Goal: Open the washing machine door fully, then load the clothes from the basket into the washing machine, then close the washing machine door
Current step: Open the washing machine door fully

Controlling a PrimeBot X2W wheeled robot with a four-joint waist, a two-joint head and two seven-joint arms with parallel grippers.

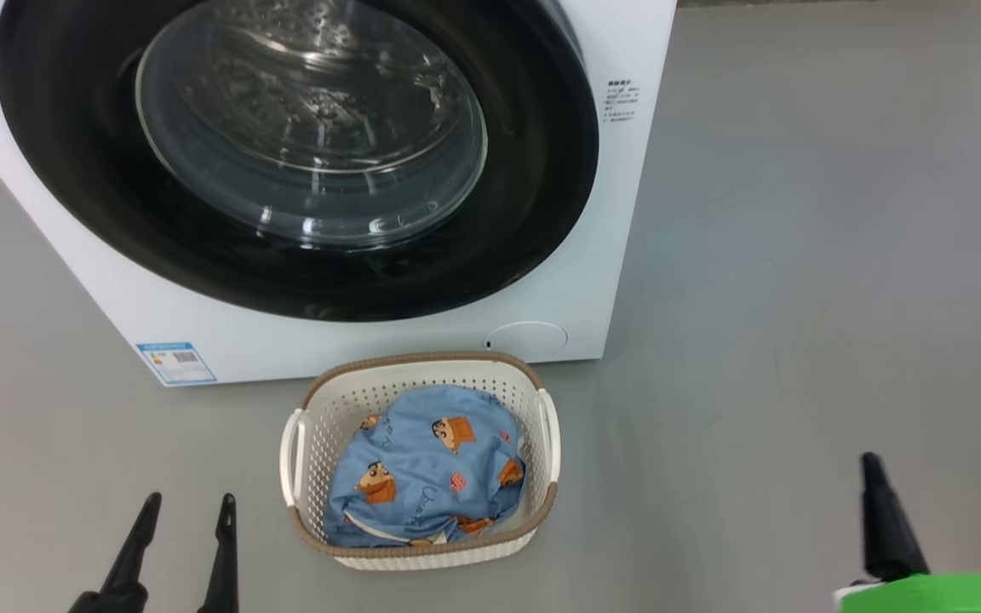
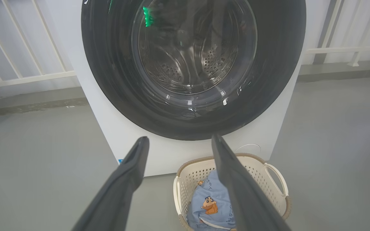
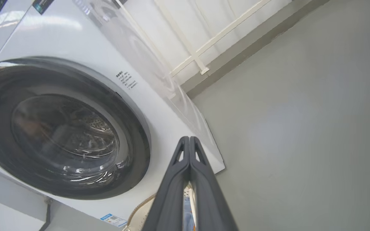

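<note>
right tool (image 3: 189,138): closed, empty.
left tool (image 1: 190,502): spread wide, empty.
washing machine door (image 1: 303,145): shut, up-left of right tool; I'd hook its near edge.

washing machine (image 1: 201,315) white | door (image 1: 542,170) glossy black | basket (image 1: 346,409) cream, brown rim | clothes (image 1: 431,468) blue, orange figures

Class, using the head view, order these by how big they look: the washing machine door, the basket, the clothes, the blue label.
1. washing machine door, although the top edge cuts it off
2. basket
3. clothes, lying inside the basket
4. blue label
</note>
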